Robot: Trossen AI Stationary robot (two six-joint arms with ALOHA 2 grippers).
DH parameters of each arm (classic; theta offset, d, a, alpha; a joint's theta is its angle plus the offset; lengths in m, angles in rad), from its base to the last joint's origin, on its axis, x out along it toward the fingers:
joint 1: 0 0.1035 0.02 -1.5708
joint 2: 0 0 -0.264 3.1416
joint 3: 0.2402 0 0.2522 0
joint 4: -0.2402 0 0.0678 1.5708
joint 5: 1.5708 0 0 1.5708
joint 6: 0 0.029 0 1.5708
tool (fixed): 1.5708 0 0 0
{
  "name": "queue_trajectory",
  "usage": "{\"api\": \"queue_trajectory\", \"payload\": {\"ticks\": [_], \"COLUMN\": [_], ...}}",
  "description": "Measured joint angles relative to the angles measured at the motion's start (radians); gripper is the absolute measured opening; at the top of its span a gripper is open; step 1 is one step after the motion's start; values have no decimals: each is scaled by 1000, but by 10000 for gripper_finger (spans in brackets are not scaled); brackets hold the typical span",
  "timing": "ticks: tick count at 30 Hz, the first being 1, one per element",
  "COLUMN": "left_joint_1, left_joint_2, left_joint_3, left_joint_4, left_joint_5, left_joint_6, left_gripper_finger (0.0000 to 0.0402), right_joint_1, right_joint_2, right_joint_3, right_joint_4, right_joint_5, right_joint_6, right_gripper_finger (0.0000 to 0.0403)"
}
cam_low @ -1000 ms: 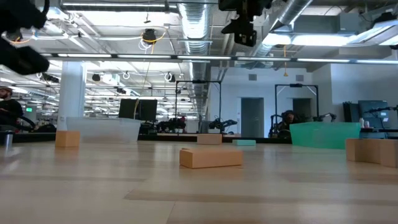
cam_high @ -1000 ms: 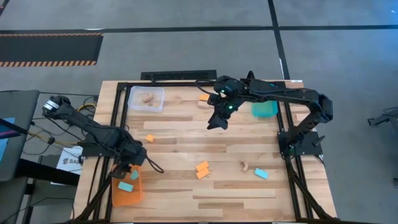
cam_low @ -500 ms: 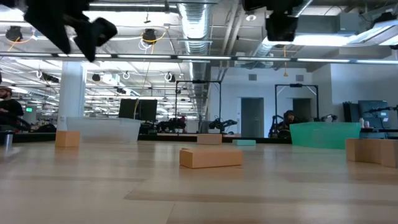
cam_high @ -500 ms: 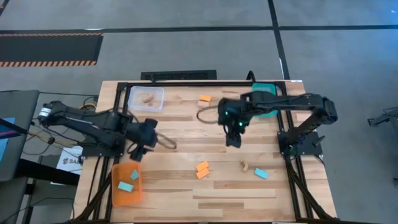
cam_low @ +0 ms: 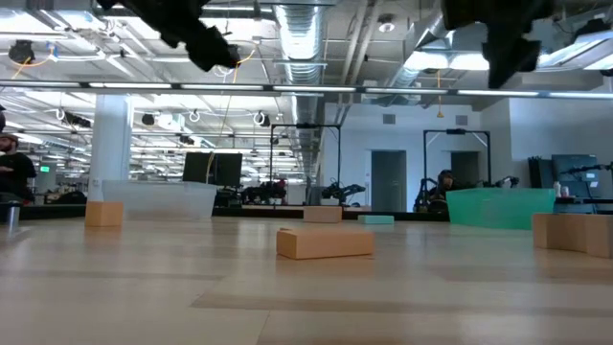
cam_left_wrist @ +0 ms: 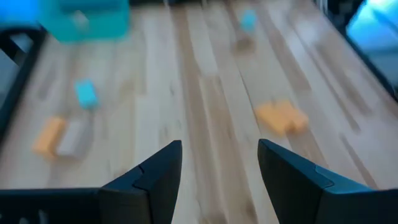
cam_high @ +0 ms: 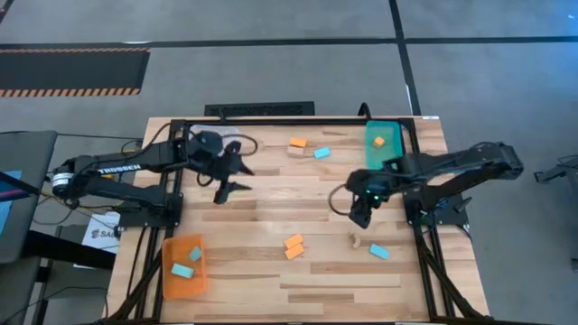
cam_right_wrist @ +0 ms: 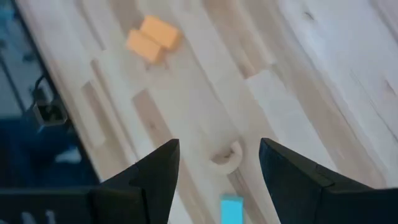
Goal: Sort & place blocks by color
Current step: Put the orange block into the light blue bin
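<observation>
Since a second ago, your left arm has left the orange tray (cam_high: 177, 282) at the near left corner and gone to the far left part of the worktop (cam_high: 271, 280). Your right arm has swung from the far middle to the right side.

Nearest to you, the orange tray holds two light blue blocks (cam_high: 182, 270). On the near right, one light blue block (cam_high: 379, 252) lies on the bare wood, and a small tan block (cam_high: 355, 240) lies just beside it. Two orange blocks (cam_high: 293, 245) lie touching each other near the middle.

A little farther, the right gripper (cam_high: 361, 215) hangs above the worktop, just beyond the tan block. Its fingers are spread and nothing is between them; in its wrist view you see the tan block in the gap, down on the wood.

Farther still, on the left, the left gripper (cam_high: 237, 178) is in the air, released, and it holds nothing.

At the far middle, an orange block (cam_high: 297, 143), a tan block (cam_high: 295, 152) and another light blue block (cam_high: 321, 153) lie close together. In the far right corner stands the teal tray (cam_high: 384, 159), with one orange block (cam_high: 378, 141) inside it.
</observation>
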Motion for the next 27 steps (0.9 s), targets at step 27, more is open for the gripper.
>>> {"api": "queue_trajectory", "payload": {"ticks": [27], "left_joint_1": [58], "left_joint_2": [206], "left_joint_3": [-1], "left_joint_4": [300], "left_joint_5": [97], "left_joint_6": [-131], "left_gripper_finger": [197], "right_joint_1": [184], "right_joint_2": [-64], "right_joint_3": [-189], "right_joint_4": [19], "right_joint_5": [78], "right_joint_6": [258], "right_gripper_finger": [244]}}
